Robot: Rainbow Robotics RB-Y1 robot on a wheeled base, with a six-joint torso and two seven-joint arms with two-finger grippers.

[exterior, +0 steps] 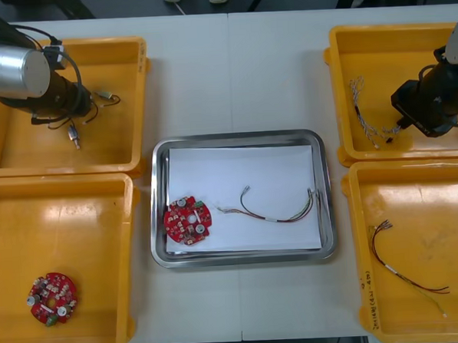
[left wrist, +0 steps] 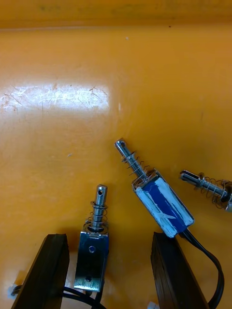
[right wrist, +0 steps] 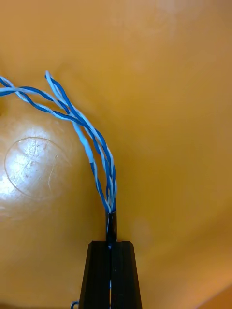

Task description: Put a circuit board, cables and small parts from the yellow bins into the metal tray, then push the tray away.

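The right pincer [right wrist: 111,245], clamped on the blue-and-white cable [right wrist: 110,193], likely needed a slow straight lift, while the left pincer [left wrist: 107,237], jaws apart, straddled 1 small metal part [left wrist: 92,258].

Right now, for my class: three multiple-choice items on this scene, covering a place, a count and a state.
1. The right gripper is in: A. the metal tray; B. the near left bin; C. the far right bin.
2. Red circuit boards in view: A. one; B. two; C. three.
3. The left gripper is: A. open around a small metal part; B. shut on a cable; C. shut on nothing.
C, pinching the blue and white cable there; B, one in the tray, one in the near left bin; A, its fingers stand apart.
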